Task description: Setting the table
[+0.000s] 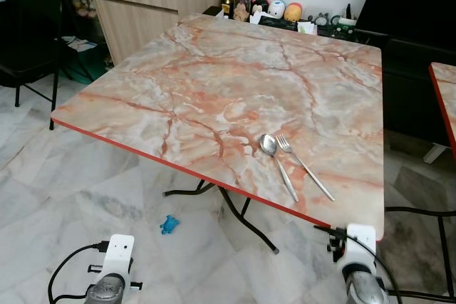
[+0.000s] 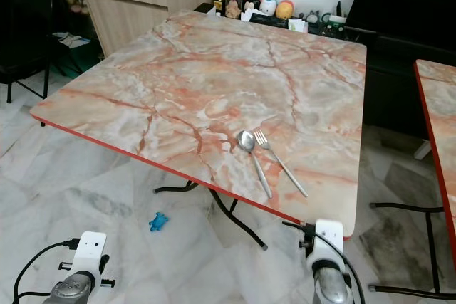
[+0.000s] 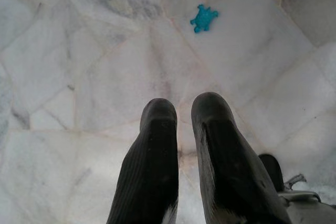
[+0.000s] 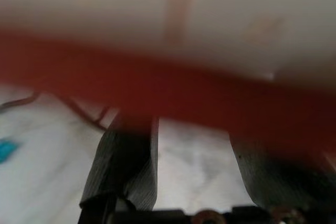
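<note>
One spoon [image 1: 276, 162] and one fork [image 1: 304, 166] lie side by side, close but apart, on the marble-patterned surface [image 1: 214, 83], near its red front edge and toward the robot's right. The left gripper [image 3: 181, 116] hangs low over the pale tiled floor [image 3: 79, 66], jaws nearly closed and gripping nothing. The right gripper [image 4: 194, 145] sits just below the surface's red edge, jaws open and empty. One small blue toy [image 1: 169, 225] lies on the floor beneath the surface.
</note>
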### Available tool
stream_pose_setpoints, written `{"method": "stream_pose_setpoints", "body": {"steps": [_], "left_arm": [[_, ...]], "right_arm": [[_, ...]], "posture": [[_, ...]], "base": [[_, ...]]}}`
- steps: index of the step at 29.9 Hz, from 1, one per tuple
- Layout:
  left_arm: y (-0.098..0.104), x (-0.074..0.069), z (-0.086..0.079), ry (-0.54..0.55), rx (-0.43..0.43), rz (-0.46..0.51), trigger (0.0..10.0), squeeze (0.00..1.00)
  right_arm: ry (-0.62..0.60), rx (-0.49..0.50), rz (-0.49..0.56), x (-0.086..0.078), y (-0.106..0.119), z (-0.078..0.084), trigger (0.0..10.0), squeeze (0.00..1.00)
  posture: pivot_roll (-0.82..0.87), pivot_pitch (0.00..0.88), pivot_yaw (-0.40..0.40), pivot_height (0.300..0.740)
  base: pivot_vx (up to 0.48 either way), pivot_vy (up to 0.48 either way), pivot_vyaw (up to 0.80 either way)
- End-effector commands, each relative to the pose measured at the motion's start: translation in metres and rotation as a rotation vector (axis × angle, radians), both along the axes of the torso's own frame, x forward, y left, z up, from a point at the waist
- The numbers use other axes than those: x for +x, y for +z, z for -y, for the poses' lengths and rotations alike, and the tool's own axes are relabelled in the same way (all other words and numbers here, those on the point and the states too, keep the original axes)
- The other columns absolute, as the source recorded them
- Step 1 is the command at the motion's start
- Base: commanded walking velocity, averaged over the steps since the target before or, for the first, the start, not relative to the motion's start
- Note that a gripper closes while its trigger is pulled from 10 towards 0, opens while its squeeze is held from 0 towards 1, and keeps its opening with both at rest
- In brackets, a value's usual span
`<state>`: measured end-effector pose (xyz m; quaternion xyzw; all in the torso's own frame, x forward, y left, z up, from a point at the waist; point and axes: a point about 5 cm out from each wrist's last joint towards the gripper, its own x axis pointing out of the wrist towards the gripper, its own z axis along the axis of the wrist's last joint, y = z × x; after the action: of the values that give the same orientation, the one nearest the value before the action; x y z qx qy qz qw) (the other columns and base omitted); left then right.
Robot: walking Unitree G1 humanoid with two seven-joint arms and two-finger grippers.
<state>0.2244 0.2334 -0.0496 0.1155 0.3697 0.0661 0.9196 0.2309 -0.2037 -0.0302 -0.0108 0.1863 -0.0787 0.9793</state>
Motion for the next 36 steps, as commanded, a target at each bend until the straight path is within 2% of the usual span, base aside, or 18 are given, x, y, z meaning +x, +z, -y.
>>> {"method": "stream_pose_setpoints", "body": {"steps": [1, 6, 11, 13, 14, 17, 21, 24, 30, 32, 35, 36], "left_arm": [[-0.002, -0.002, 0.0, 0.024, -0.008, -0.009, 10.0, 0.0], [-0.001, -0.001, -0.001, 0.037, -0.008, -0.002, 10.0, 0.0], [-0.001, -0.002, -0.002, 0.044, -0.005, -0.001, 10.0, 0.0], [0.0, -0.002, -0.004, 0.049, -0.002, 0.0, 10.0, 0.0], [0.0, -0.002, -0.004, 0.049, -0.002, 0.0, 10.0, 0.0], [0.001, -0.002, -0.007, 0.056, 0.004, 0.004, 10.0, 0.0], [0.001, -0.001, -0.008, 0.055, 0.01, 0.006, 10.0, 0.0], [0.002, -0.001, -0.009, 0.053, 0.014, 0.007, 10.0, 0.0], [0.003, 0.001, -0.011, 0.046, 0.027, 0.011, 10.0, 0.0], [0.004, 0.001, -0.011, 0.046, 0.028, 0.013, 10.0, 0.0], [0.005, 0.002, -0.011, 0.045, 0.029, 0.018, 10.0, 0.0], [0.005, 0.002, -0.011, 0.045, 0.029, 0.018, 10.0, 0.0]], "right_arm": [[-0.008, -0.004, 0.033, 0.0, 0.004, 0.005, 10.0, 0.0], [-0.098, 0.028, 0.076, -0.003, 0.009, 0.012, 10.0, 0.0], [-0.19, 0.039, -0.049, -0.017, -0.006, 0.014, 10.0, 0.0], [-0.256, 0.068, -0.108, -0.029, -0.014, 0.012, 10.0, 0.0], [-0.256, 0.068, -0.108, -0.029, -0.014, 0.012, 10.0, 0.0], [-0.265, 0.046, -0.186, -0.047, -0.021, 0.006, 10.0, 0.0], [-0.261, 0.019, -0.201, -0.059, -0.018, 0.003, 10.0, 0.0], [-0.271, -0.045, -0.165, -0.067, -0.004, 0.006, 10.0, 0.0], [-0.264, -0.187, -0.046, -0.074, 0.047, 0.01, 10.0, 0.0], [-0.235, -0.204, 0.02, -0.071, 0.07, 0.007, 10.0, 0.0], [-0.178, -0.21, 0.149, -0.057, 0.105, 0.0, 10.0, 0.0], [-0.178, -0.21, 0.149, -0.057, 0.105, 0.0, 10.0, 0.0]], "posture": [[0.06, 0.0, -0.024, 0.74], [0.06, 0.0, -0.025, 0.74], [0.07, 0.0, -0.028, 0.74], [0.07, 0.0, -0.03, 0.74], [0.07, 0.0, -0.03, 0.74], [0.07, 0.0, -0.032, 0.74], [0.07, 0.0, -0.03, 0.74], [0.07, 0.0, -0.028, 0.74], [0.05, 0.0, -0.026, 0.74], [0.06, 0.0, -0.023, 0.74], [0.05, 0.0, -0.024, 0.74], [0.05, 0.0, -0.024, 0.74]], "base": [[0.0, 0.0, 0.0], [0.0, 0.0, 0.0], [0.0, 0.0, 0.0], [0.0, 0.0, 0.0], [0.0, 0.0, 0.0], [0.0, 0.0, 0.0], [0.0, 0.0, 0.0], [0.0, 0.0, 0.0], [0.0, 0.0, 0.0], [0.0, 0.0, 0.0], [0.0, 0.0, 0.0], [0.0, 0.0, 0.0]]}}
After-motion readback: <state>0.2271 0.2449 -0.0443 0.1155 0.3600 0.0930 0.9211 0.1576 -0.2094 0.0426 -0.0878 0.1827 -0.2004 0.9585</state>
